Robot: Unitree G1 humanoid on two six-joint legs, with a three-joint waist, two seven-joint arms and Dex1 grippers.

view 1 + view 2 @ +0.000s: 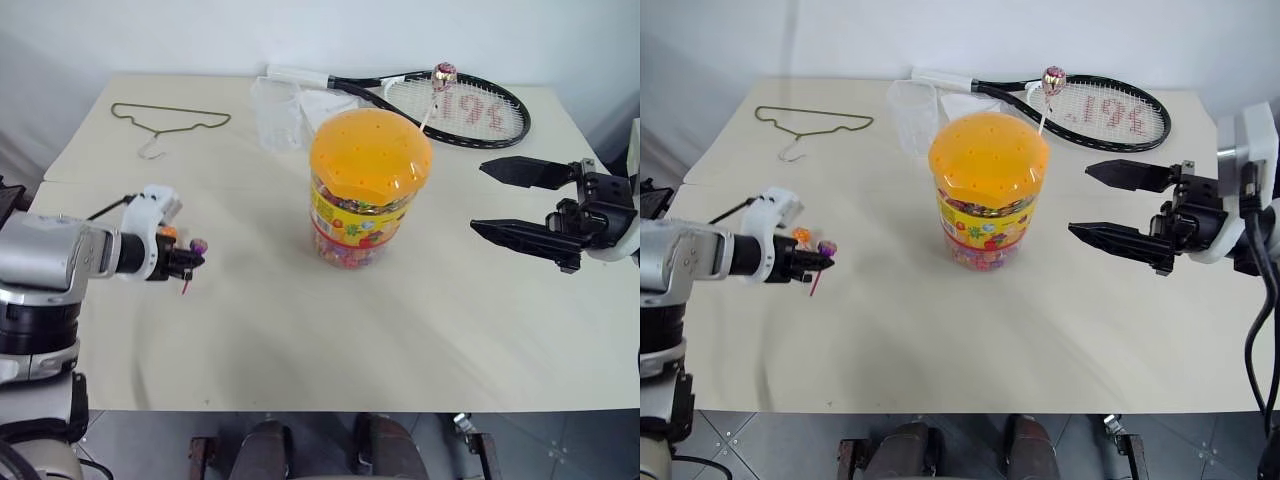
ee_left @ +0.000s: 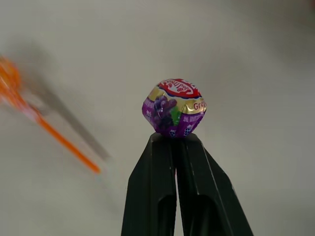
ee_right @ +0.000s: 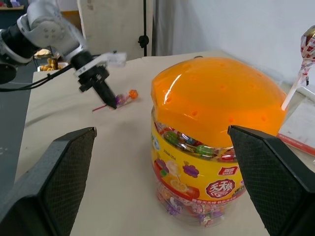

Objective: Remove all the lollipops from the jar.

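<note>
Gripping the purple lollipop left of the jar, your left gripper holds it stick-down, while your wide-open right gripper sits nearer the pink lollipop.

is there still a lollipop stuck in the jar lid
Yes, a pinkish-gold lollipop stands with its white stick in a hole of the jar lid.

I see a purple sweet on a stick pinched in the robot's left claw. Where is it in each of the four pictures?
Left eye view: purple lollipop, at the left gripper, left of the jar.
Right eye view, again left of the jar.
Left wrist view, centre, above the shut fingers.
Right wrist view, upper left.
Shared landmark: the jar's orange lid, in all but the left wrist view.
</note>
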